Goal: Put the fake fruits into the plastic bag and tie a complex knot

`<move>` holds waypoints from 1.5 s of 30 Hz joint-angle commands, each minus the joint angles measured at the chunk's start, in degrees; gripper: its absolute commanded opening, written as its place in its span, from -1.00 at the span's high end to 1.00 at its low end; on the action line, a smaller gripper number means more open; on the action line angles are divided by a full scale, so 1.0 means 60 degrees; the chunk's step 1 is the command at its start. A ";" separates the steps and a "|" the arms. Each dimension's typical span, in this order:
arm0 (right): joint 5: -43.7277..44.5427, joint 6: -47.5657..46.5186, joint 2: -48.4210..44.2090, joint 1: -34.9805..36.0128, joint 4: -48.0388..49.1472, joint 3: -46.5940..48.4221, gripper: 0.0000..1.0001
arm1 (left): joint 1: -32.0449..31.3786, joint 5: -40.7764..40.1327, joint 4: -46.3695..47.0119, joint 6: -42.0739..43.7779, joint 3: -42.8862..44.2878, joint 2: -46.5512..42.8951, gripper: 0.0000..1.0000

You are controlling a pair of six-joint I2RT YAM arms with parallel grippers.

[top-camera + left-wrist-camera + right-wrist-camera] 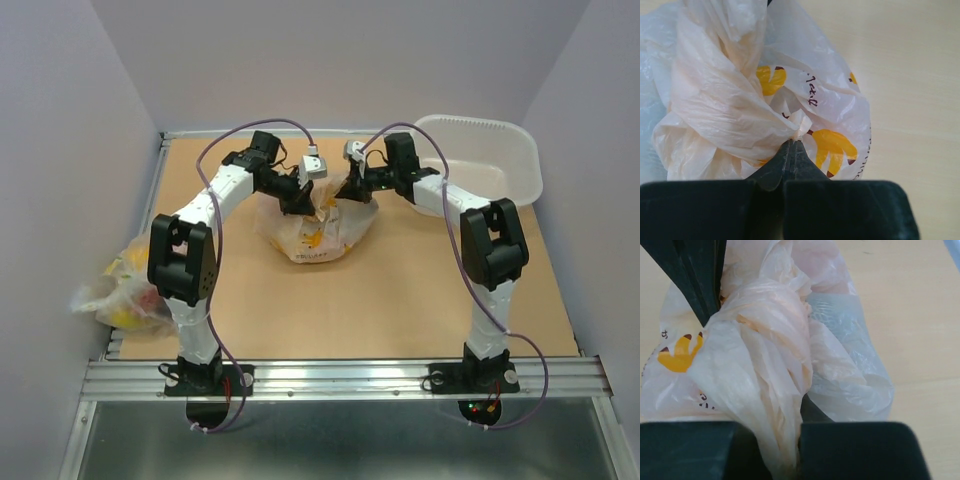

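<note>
Mid-table, left and right jaws both pinched on the plastic bag [315, 238] (white tub [520, 140] back right, second bag [120, 290] at left edge).

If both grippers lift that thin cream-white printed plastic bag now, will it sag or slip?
Probably floppy: the thin cream-white plastic bag lies in crumpled folds. Possibly slippery: the left gripper pinches only a small tuck. The right gripper clamps a thicker bunch, likely firmer.

Bare table [340, 310] lies open on the near side of the plastic bag [318, 242], whereas over it the left gripper [303, 205] and right gripper [347, 195] crowd in from either side, the white tub [500, 170] blocks the far right corner, and a second bag [125, 285] seems to overhang the table's left edge.
</note>
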 commanded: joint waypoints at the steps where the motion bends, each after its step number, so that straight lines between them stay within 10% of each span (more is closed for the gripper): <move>1: -0.0156 0.1772 -0.0039 0.0097 0.0244 0.0705 0.99 | -0.0187 -0.1096 0.0641 -0.0873 -0.0377 -0.0397 1.00; 23: -0.0361 0.7415 -0.2705 0.0873 0.0464 -0.3089 0.96 | -0.0070 -0.1113 0.5550 -0.6719 -0.1639 -0.1188 1.00; 28: 0.1101 0.7694 -0.3142 0.0420 0.0202 -0.2521 -0.77 | -0.0172 -0.0863 0.5433 -0.6558 -0.2004 -0.1465 1.00; 45: 0.5118 0.4313 -0.2782 0.1429 -0.2899 0.1067 -1.00 | -0.0553 -0.1200 0.5462 -0.6688 -0.2079 -0.1628 1.00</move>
